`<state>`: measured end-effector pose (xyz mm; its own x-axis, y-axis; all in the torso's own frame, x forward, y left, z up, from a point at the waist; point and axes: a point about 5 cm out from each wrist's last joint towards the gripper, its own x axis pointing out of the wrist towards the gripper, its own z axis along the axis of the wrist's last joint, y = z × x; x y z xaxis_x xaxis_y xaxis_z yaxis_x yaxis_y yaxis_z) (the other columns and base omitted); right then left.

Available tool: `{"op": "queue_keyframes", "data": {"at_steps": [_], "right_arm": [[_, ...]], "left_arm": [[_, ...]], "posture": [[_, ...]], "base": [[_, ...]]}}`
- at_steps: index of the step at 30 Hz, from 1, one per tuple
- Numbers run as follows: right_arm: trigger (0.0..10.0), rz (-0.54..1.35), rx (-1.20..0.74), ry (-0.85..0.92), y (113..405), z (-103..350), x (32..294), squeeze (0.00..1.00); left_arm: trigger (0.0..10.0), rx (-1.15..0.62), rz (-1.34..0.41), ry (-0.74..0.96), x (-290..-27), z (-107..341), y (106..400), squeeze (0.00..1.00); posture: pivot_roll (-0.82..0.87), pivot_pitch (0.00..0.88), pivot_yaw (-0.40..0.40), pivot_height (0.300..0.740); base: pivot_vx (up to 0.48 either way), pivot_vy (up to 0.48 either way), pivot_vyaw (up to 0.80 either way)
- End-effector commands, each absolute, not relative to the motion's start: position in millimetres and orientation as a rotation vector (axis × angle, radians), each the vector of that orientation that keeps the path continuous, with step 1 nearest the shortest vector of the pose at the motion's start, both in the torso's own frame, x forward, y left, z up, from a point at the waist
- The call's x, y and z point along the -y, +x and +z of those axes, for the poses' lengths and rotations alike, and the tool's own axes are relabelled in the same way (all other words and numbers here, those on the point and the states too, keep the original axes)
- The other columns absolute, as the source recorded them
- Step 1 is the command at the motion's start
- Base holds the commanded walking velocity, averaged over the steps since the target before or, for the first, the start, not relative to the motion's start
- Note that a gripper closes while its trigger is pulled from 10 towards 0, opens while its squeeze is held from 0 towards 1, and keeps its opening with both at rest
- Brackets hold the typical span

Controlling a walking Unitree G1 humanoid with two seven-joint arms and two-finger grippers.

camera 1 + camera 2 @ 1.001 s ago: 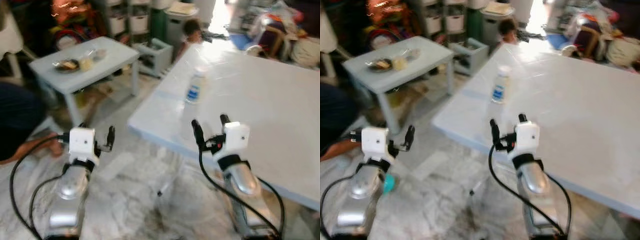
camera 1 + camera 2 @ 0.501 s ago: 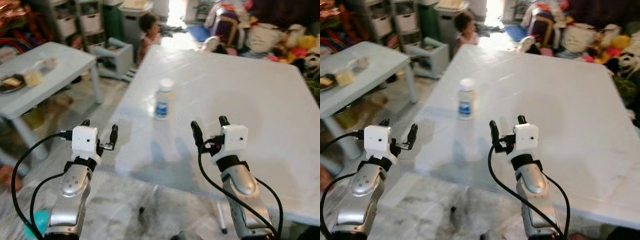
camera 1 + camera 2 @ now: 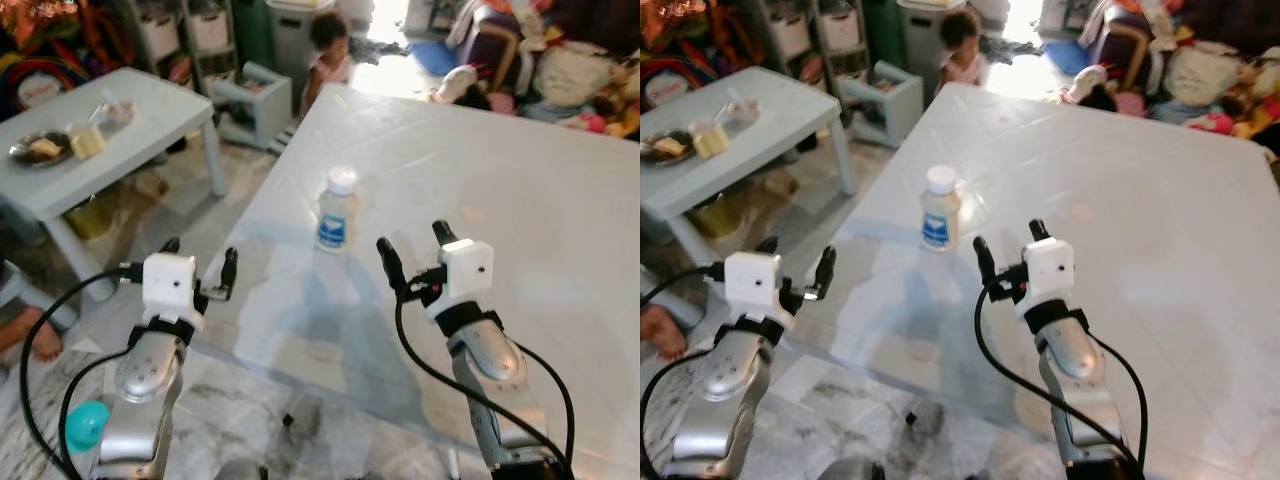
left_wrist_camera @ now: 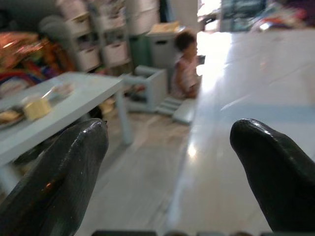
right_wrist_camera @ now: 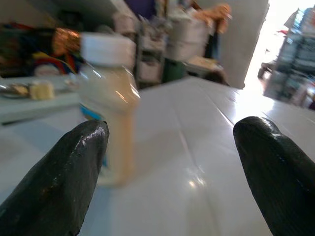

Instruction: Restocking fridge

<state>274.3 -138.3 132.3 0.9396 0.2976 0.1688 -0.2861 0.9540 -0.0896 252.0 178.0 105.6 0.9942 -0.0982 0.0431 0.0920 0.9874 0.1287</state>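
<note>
On the far left, a small pale blue side table [image 3: 150,125] stands on the marble floor [image 3: 250,400], carrying a plate of food [image 3: 40,150] and a small cup [image 3: 120,108]. A person's bare foot [image 3: 35,335] rests on the floor near it, and a teal ball [image 3: 85,425] lies on the floor below the left arm.

Next comes the left gripper [image 3: 197,268], raised at the near left corner of a large pale blue table [image 3: 520,190], its two black fingers [image 4: 64,177] spread wide with nothing between them.

Toward the near left part of the large table stands a small bottle [image 3: 337,210], upright, with a white cap, pale contents and a blue label. It is free of both grippers, a little beyond and between them, nearer the right one.

To its right, the right gripper [image 3: 412,250] hovers over the tabletop, fingers [image 5: 59,182] wide apart and holding nothing. Its wrist view shows the bottle close ahead, in line with one finger rather than centred in the gap.

Beyond the table's far edge a small child [image 3: 328,55] sits on the floor before storage shelves [image 3: 185,35], with heaps of toys and cloth [image 3: 570,70] at the far right.
</note>
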Motion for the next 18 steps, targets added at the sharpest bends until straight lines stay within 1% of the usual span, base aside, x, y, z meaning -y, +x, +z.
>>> {"op": "queue_keyframes", "data": {"at_steps": [1,10,18], "right_arm": [[10.0,0.287,0.189,-0.067,277,134,141,0.00],[10.0,0.352,0.242,-0.132,287,144,141,0.00],[10.0,0.380,0.297,-0.162,297,157,137,0.00]], "left_arm": [[10.0,0.051,-0.089,0.138,-180,108,251,0.00],[10.0,0.006,-0.083,0.152,-188,102,238,0.00],[10.0,0.000,-0.081,0.163,-189,104,237,0.00]], "posture": [[0.05,0.104,-0.032,0.740],[0.06,0.112,-0.020,0.740],[0.07,0.125,-0.014,0.740]], "base": [[0.000,0.000,0.61],[0.000,0.000,0.00],[0.000,0.000,0.00]]}}
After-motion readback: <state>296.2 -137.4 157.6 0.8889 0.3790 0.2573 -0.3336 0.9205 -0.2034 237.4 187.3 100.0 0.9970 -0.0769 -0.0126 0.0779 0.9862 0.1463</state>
